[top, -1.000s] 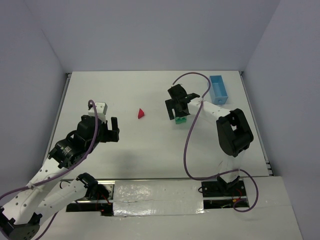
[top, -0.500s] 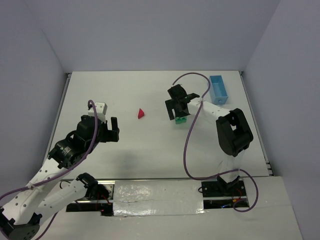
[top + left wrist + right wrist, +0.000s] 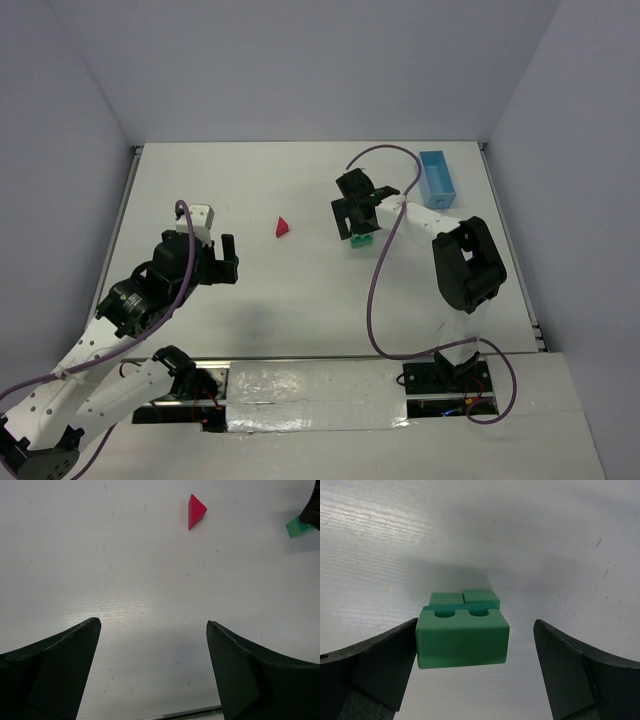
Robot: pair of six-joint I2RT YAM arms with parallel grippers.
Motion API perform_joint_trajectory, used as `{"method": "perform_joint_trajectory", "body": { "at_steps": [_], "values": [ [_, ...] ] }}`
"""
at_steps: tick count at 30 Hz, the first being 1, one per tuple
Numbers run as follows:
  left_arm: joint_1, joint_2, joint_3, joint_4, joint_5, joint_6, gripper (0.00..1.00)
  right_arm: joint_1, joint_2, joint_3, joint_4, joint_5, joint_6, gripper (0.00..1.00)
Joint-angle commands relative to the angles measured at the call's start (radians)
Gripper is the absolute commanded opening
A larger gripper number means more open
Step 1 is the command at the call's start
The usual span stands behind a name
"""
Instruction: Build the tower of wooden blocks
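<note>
**Blocks sit between spread fingers, red roof piece apart**

Green blocks (image 3: 462, 640) sit on the white desk (image 3: 300, 290), right of centre in the top view. The right end effector (image 3: 475, 630) is spread wide around them. In the right wrist view its one finger looks close against the front block's left side, and the other stands well clear on the right. The front block has two round notches along its top edge. Two smaller green pieces show just behind it, and whether they lie under it or beside it cannot be told. The red triangular piece (image 3: 283, 227) lies alone near the centre of the top view, left of the green blocks. The left end effector (image 3: 152, 624) hangs over bare desk at lower left, fingers wide and holding nothing. A blue tray (image 3: 436, 178) lies at upper right.
</note>
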Motion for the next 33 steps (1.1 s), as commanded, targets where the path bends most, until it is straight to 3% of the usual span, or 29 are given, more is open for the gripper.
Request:
{"method": "perform_joint_trajectory", "body": {
  "at_steps": [1,33],
  "values": [
    [-0.003,-0.013,0.001,0.036,0.003,0.017,1.0,-0.007,0.011,-0.004,0.003,0.024,0.001,1.0],
    [-0.004,-0.008,-0.001,0.036,0.005,0.018,1.0,-0.009,0.008,0.001,0.003,0.002,-0.012,1.0]
  ]
}}
